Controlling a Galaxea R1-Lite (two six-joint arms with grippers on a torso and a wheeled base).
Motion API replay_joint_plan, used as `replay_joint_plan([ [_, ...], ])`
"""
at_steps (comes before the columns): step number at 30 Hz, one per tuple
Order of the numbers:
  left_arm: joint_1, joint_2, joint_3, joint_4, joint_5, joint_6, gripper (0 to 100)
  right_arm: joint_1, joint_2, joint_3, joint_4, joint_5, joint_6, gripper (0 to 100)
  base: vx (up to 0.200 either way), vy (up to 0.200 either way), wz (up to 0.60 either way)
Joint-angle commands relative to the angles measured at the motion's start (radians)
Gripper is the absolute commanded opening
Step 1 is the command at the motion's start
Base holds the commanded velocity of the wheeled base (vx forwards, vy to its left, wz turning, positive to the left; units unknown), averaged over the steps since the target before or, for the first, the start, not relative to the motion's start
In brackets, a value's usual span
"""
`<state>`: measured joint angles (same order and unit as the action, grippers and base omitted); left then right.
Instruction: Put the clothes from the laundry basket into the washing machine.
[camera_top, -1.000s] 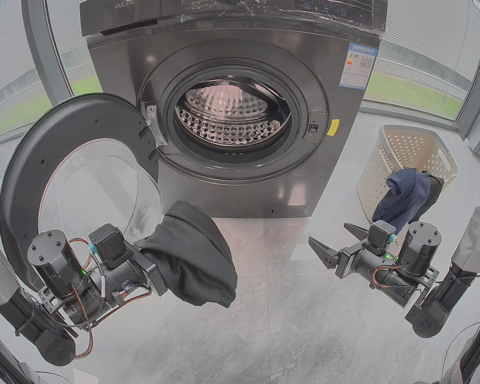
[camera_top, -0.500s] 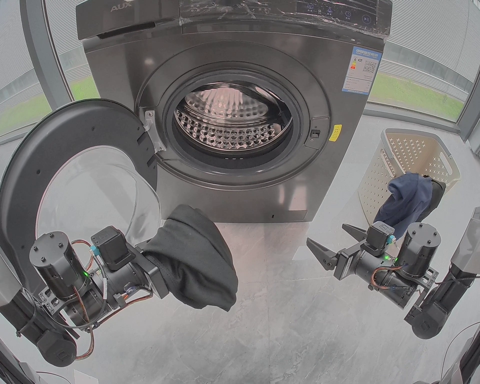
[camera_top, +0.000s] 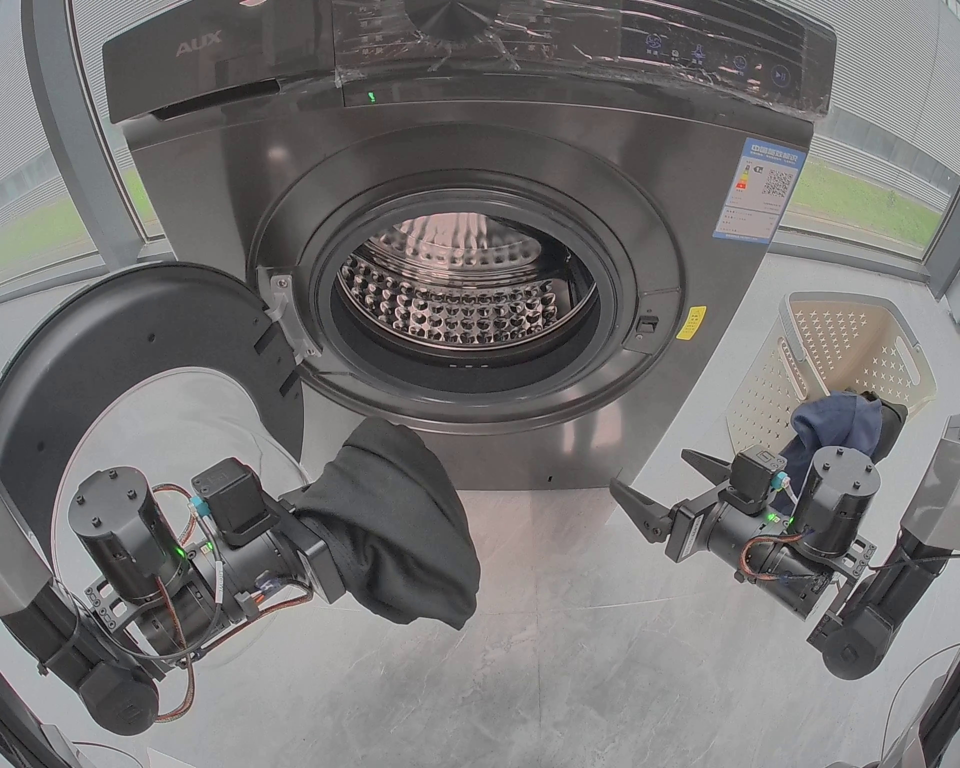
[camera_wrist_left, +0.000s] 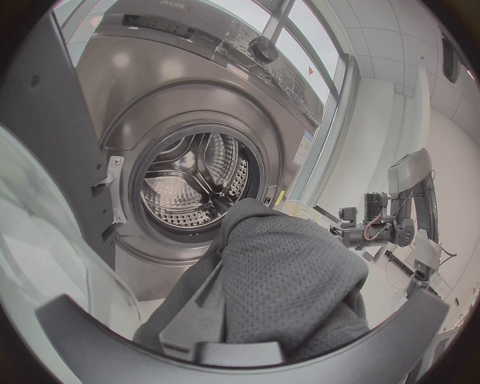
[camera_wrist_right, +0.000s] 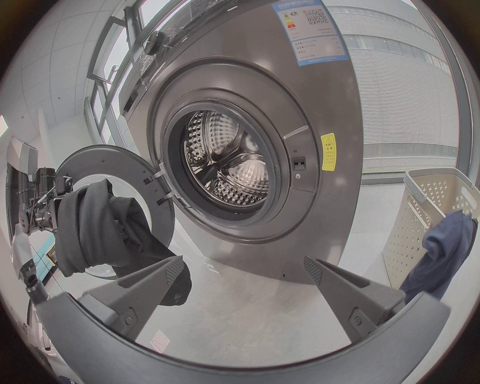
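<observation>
**Dark garment in left gripper, facing the open washer**

The round, glass-centred door (camera_top: 130, 330) is swung wide on the robot's left, close beside the left arm. The washing machine (camera_top: 250, 170) has a perforated steel drum (camera_top: 465, 290), unobstructed. The left gripper (camera_top: 325, 545) is clamped on a bunched dark mesh-knit garment (camera_top: 400, 530), held low before the opening. The right gripper (camera_top: 655, 480) is spread wide, holding nothing, near the cream perforated laundry basket (camera_top: 850, 335). A blue garment (camera_top: 835, 425) drapes over the basket's rim.
</observation>
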<state>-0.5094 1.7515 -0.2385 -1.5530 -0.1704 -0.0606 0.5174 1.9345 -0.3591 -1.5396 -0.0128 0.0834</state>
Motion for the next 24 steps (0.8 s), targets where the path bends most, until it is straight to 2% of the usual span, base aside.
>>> replay_joint_plan([
  [1,-0.003,0.006,0.001,-0.004,0.0,-0.001,0,0.003,0.001,0.0,-0.001,-0.001,-0.001,100,0.2,0.0,0.0],
  [16,-0.001,0.006,-0.004,-0.004,0.002,0.007,0,0.004,0.001,0.0,-0.001,-0.001,0.004,100,0.0,0.0,0.0],
  [22,-0.003,0.006,-0.007,-0.004,0.003,0.004,0,0.003,0.001,0.0,-0.001,-0.001,0.004,100,0.0,-0.2,0.0],
  [24,-0.003,0.006,-0.005,-0.004,0.003,0.004,0,0.003,0.001,0.0,-0.001,-0.001,0.004,100,0.0,0.0,0.0],
])
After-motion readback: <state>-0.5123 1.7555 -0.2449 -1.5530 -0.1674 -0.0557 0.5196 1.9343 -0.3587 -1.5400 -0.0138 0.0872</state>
